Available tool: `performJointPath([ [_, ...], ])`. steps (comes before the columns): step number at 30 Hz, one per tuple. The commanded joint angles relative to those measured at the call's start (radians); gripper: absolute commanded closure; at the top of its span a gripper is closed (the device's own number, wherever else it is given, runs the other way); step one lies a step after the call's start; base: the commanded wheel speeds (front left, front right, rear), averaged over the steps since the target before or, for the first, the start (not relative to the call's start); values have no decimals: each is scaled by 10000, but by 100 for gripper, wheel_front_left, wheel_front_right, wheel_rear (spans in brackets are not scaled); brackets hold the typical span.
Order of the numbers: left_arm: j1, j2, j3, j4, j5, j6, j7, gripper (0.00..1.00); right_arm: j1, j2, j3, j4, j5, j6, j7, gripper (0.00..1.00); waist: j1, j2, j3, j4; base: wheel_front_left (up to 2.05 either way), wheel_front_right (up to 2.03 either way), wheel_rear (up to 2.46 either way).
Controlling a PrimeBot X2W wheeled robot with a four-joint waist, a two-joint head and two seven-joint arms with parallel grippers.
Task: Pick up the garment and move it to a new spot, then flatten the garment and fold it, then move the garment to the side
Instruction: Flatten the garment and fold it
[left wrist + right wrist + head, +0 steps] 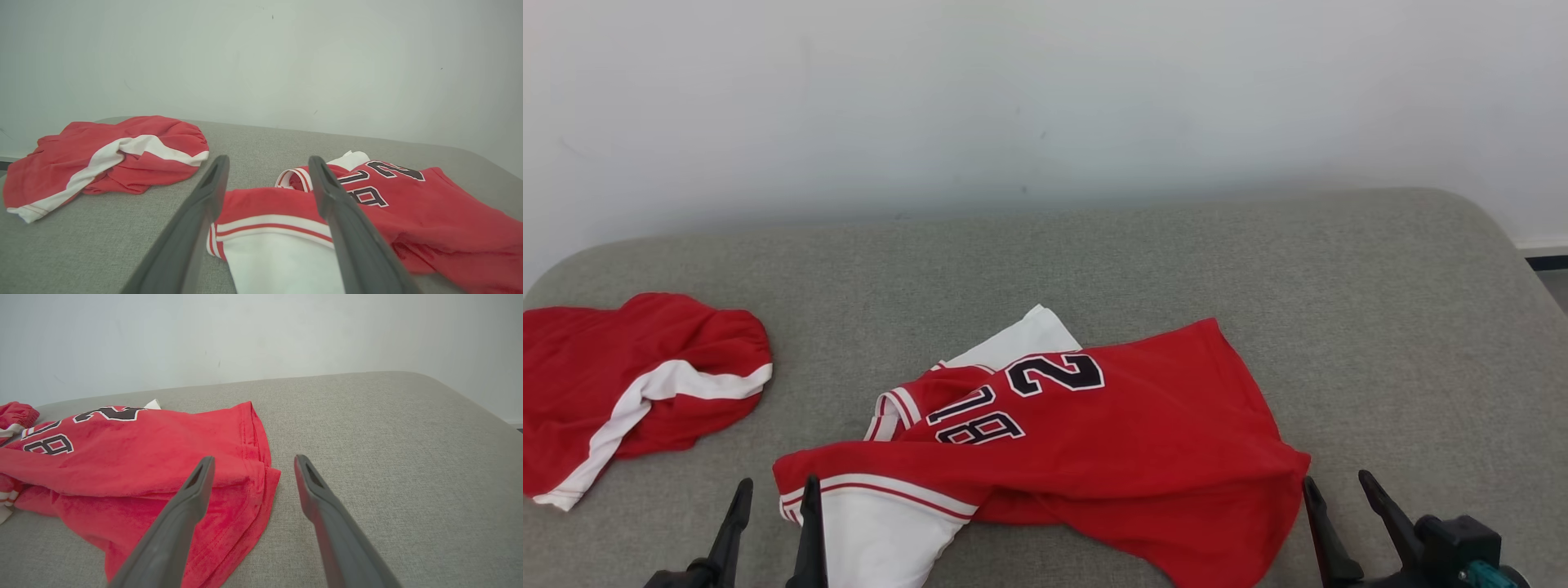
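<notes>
we see our right gripper (254, 457) with its two dark fingers (179, 522) spread apart and nothing between them. one finger crosses in front of the red garment (155, 457), the other in front of the bare grey cushion (388, 437). the garment lies rumpled, its hem stacked in layers just by the fingertips, with black numbers (48, 444) toward its far left. a second red piece (14, 412) peeks in at the left edge, and a pale wall (261, 330) stands behind.
</notes>
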Motion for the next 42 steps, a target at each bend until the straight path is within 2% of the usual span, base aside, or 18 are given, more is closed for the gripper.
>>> performJointPath([
  [1,35,3,-14,-4,32,-16,-11,0,-228,-104,58,107,-85,-23,192,0,1,0,29,65,0,0,0],
  [10,-129,2,-217,95,-64,-17,-11,0,-967,-459,459,1196,209,-23,831,0,1,0,192,545,0,0,0],
  [15,-259,1,-293,52,-33,20,-11,0,-1473,-481,741,2240,490,-23,725,0,1,0,494,870,0,0,0],
  [16,-297,3,-292,34,-36,39,-11,0,-1588,-477,802,2396,533,-23,644,4,1,0,542,906,0,0,0],
  [17,-319,5,-285,24,-35,51,-11,0,-1680,-433,873,2576,631,-23,619,58,1,0,581,927,0,0,0],
  [18,-339,3,-249,44,-26,35,-11,0,-1765,-419,956,2762,685,-23,609,100,1,0,626,945,0,0,0],
  [23,-354,1,-121,153,27,-42,-11,0,-2132,-431,1453,3018,949,-23,54,100,1,0,620,900,0,0,0],
  [29,-240,3,-147,255,-55,-40,-11,0,-2180,-560,1774,2523,1187,-23,-232,100,1,0,428,582,0,0,0],
  [36,-131,3,-221,241,-171,4,-11,0,-1490,-1031,2192,913,1156,-23,-298,100,1,0,219,116,0,0,0],
  [42,-58,3,-307,223,-220,20,-11,0,-430,-1482,3170,-216,1108,-23,-115,100,1,0,218,-57,0,0,0],
])
